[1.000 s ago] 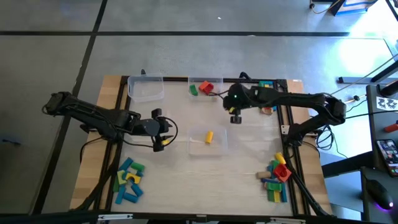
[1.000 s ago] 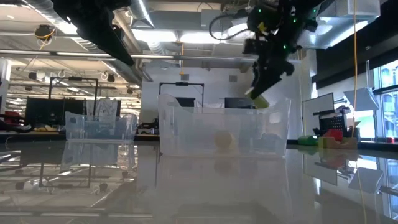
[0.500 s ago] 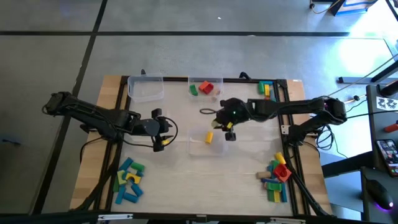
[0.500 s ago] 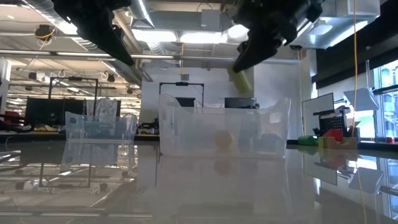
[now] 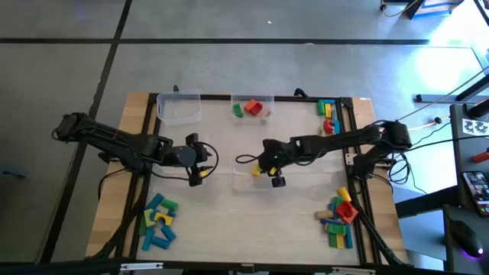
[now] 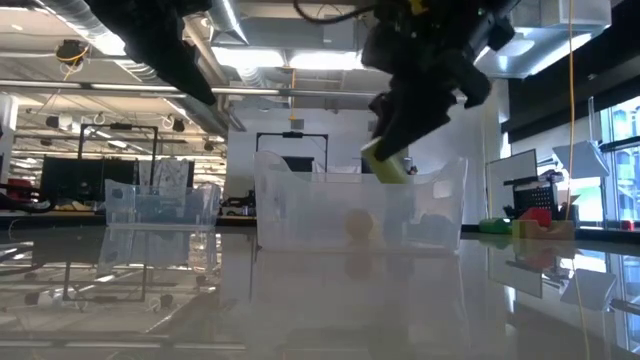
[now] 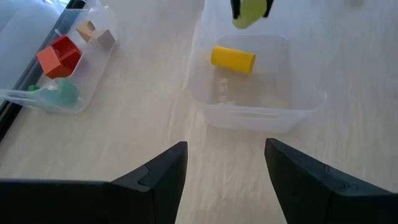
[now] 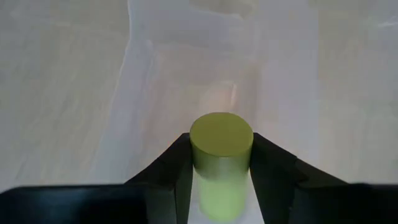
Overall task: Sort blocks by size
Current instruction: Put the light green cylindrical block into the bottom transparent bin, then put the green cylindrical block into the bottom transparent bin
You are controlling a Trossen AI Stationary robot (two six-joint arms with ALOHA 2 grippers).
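Right gripper (image 8: 221,177) was clamped on a yellow-green cylinder block (image 8: 221,149), held just above the rim of the centre tub (image 5: 269,183). To do it well: centre over the tub's opening, lower past the rim, then let go, clear of the one yellow cylinder (image 7: 232,58) already inside. Left gripper (image 7: 225,168) waited beside that tub, fingers apart, empty. Count: three clear tubs, two arms, loose block piles at three table corners.

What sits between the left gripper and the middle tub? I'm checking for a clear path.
Nothing: in the left wrist view only bare table lies between the open left gripper and the middle tub.
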